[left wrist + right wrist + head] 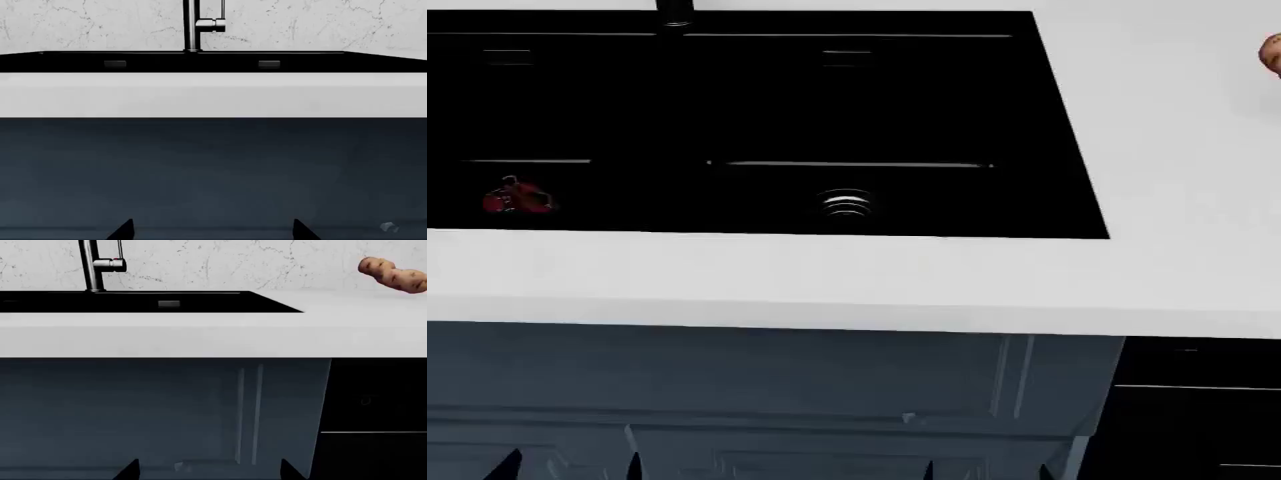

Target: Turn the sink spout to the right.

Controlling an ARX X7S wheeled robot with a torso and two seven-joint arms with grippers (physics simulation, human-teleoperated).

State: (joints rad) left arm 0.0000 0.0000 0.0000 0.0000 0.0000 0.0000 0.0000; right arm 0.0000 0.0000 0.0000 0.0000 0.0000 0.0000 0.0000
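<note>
Worktop (827,280): white, smooth, with blue-grey cabinet fronts below; I see both arms low in front of them.
Sink (1054,130): glossy black double basin, ribbed metal drain.
Spout (191,25): slim upright tube behind the sink, untouched; I judge the reach not begun, so next I raise an arm.
Fingers (210,230): both pairs apart, empty.

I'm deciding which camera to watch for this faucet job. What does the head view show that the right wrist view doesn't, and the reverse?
Only the head view looks down into the sink, showing a round ribbed drain and a red object in the left basin. Only the right wrist view shows the sink spout rising upright, its side lever, and the marble wall. Both share the white countertop, the sink's rim, the dark cabinet fronts and a brown lumpy item at the counter's right.
</note>
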